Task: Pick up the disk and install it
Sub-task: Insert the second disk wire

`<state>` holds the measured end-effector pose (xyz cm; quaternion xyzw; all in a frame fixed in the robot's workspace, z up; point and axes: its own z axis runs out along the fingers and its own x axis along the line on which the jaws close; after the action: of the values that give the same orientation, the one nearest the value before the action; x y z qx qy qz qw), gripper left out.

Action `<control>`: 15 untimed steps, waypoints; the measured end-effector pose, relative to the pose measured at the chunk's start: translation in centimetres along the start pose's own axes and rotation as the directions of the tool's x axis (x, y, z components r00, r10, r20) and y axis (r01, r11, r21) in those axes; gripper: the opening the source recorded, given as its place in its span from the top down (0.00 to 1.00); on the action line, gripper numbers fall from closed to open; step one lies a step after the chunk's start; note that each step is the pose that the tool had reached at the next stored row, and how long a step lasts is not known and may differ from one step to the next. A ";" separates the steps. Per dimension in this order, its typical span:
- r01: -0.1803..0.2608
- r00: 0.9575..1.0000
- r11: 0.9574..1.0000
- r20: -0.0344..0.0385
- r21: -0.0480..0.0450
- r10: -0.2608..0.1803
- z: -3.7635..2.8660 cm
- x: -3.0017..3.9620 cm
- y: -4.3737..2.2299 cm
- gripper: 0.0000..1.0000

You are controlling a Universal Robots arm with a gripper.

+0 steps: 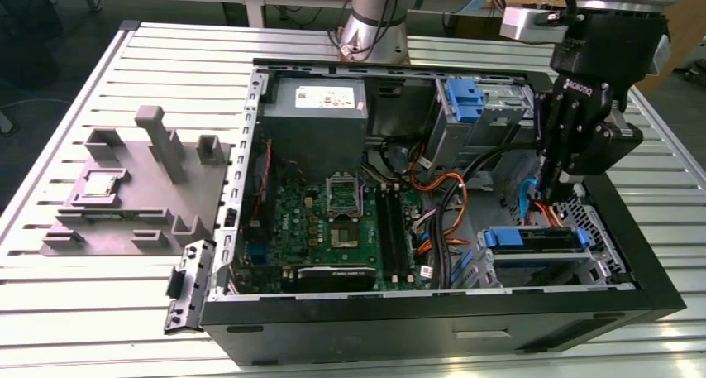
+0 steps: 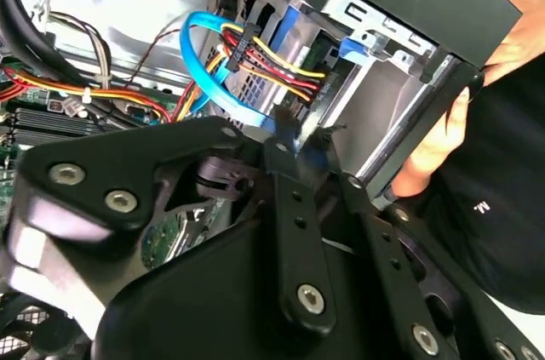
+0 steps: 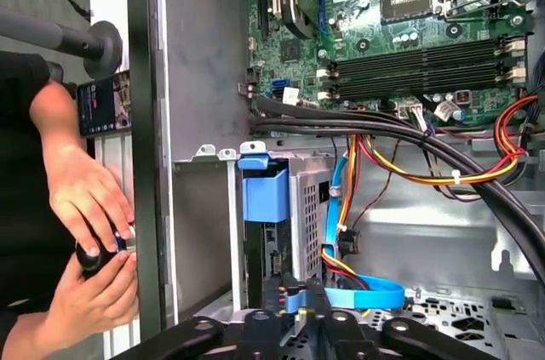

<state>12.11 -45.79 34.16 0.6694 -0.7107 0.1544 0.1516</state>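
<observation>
The disk (image 1: 530,239) lies in its blue carrier inside the drive bay at the front corner of the open computer case (image 1: 441,312), on the exterior view's right. In the first wrist view the carrier's blue end (image 3: 266,194) stands in the metal bay. My gripper (image 1: 560,188) hangs just above the bay, apart from the disk, with its fingers drawn together. A blue data cable (image 3: 366,296) runs right up to the fingertips (image 3: 282,288), and a bit of blue shows between the tips of the gripper (image 2: 298,134). I cannot see whether the cable is pinched.
A grey power supply box (image 1: 320,105) and a blue latch piece (image 1: 469,101) sit at the case's back. Cable bundles (image 3: 409,164) cross beside the bay. A person's hands (image 3: 85,215) hold a small black object against the case wall. A grey fixture (image 1: 132,188) stands outside the case.
</observation>
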 end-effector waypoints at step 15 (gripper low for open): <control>0.000 1.000 1.000 -0.008 0.002 0.000 0.46 0.39 0.03 0.84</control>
<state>12.05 -46.33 33.91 0.6688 -0.7101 0.1578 0.1536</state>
